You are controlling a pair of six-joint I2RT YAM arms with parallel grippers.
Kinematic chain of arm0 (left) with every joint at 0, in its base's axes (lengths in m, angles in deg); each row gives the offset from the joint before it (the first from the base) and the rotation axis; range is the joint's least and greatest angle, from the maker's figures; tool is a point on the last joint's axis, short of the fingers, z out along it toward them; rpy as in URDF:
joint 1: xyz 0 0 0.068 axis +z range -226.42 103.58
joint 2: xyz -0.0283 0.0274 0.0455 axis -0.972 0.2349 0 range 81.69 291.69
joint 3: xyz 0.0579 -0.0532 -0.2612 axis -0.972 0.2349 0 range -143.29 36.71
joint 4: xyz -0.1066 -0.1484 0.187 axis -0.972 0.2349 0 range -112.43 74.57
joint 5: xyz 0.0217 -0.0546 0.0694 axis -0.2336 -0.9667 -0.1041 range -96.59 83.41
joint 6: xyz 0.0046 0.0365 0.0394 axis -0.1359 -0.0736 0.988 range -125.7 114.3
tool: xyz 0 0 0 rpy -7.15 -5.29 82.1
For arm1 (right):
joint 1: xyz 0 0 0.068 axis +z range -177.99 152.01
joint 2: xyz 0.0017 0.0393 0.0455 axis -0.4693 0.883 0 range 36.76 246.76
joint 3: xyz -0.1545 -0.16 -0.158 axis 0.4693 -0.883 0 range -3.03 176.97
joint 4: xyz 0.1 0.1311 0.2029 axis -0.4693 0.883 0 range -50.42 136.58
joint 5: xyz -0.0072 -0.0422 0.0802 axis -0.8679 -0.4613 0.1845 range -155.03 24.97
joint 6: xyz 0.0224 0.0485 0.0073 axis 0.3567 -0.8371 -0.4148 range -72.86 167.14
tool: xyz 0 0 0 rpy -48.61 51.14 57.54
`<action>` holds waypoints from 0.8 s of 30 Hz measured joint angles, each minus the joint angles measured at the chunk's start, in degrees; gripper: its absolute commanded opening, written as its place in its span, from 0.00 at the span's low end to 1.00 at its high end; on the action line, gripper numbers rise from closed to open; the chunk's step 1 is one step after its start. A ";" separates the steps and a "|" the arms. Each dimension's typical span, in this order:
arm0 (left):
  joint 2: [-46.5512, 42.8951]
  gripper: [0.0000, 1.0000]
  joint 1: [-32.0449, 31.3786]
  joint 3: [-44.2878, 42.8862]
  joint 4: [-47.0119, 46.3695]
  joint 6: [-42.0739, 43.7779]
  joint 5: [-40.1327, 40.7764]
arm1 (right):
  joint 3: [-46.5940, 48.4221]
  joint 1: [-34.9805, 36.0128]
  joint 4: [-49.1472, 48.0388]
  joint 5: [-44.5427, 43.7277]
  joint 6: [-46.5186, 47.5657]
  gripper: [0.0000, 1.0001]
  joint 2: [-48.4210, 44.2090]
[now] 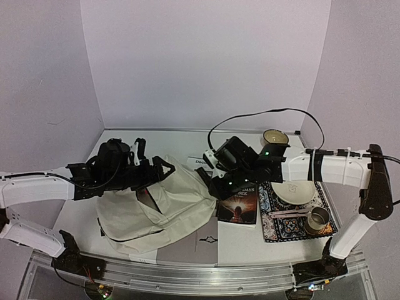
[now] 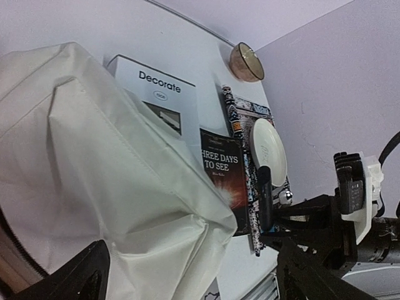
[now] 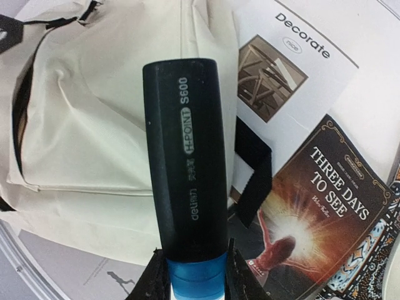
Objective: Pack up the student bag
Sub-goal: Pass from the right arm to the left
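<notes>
Found the student bag [image 1: 165, 209] flopped on the left half of the table [image 1: 250, 247], cream cloth all rumpled, a dark gap showing at its zipper near the left arm. Peeked at that gap from above and couldn't make out anything inside, tbh. Spotted the left gripper [image 1: 152, 161] right at the bag's top edge, jaws spread wide with a fold of fabric bulging between them; couldn't tell about actual contact with the cloth. Caught the right gripper [image 3: 195, 278] clamped on the blue end of a black highlighter [image 3: 184, 156], hovering over the bag's right edge, just beside the white Decorate book [image 3: 294, 69] and the dark Three Days to See book [image 3: 319, 206]. Over on the right, noticed a patterned mat [image 1: 272, 228] carrying a white plate [image 1: 295, 190] and a metal cup [image 1: 319, 219]. Saw an amber bowl [image 1: 275, 137] farther back, off the mat, near the wall.
</notes>
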 measured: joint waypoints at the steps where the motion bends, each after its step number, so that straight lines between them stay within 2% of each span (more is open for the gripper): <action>1: 0.74 0.90 -0.40 -0.30 -1.04 -0.32 -0.19 | 0.00 0.53 -1.06 0.11 -0.69 0.00 0.00; 13: 8.53 0.84 -3.52 -4.40 -7.46 -1.25 -2.51 | 2.71 3.30 -8.97 2.69 -4.46 0.00 1.65; 18: 10.30 0.64 -4.49 -6.22 -8.74 -0.91 -2.93 | 3.77 3.80 -10.19 3.57 -4.82 0.00 3.62; 24: 11.07 0.29 -4.70 -6.27 -9.18 -1.12 -2.81 | 3.89 4.41 -11.47 4.25 -5.05 0.00 4.60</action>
